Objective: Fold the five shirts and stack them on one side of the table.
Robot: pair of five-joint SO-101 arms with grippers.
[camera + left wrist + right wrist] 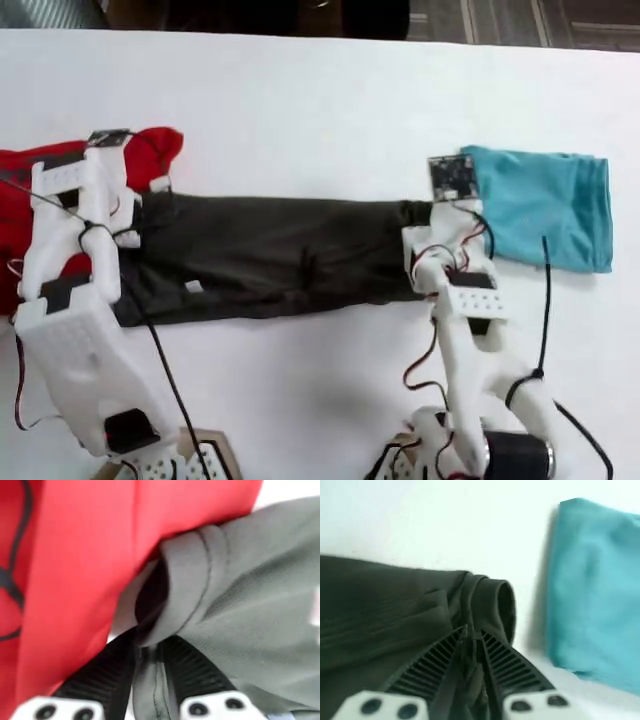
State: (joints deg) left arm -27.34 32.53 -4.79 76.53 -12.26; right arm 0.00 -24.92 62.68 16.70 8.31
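Note:
A dark grey shirt lies stretched across the middle of the table between the two arms. My left gripper is shut on the dark grey shirt's left end, next to a red shirt. My right gripper is shut on the dark grey shirt's right end, beside a folded teal shirt. In the high view the left gripper sits over the red shirt's edge, and the right gripper is just left of the teal shirt.
The white table has open room behind the shirts and in front between the arms. Cables hang from both arms, and the arm bases stand at the front edge.

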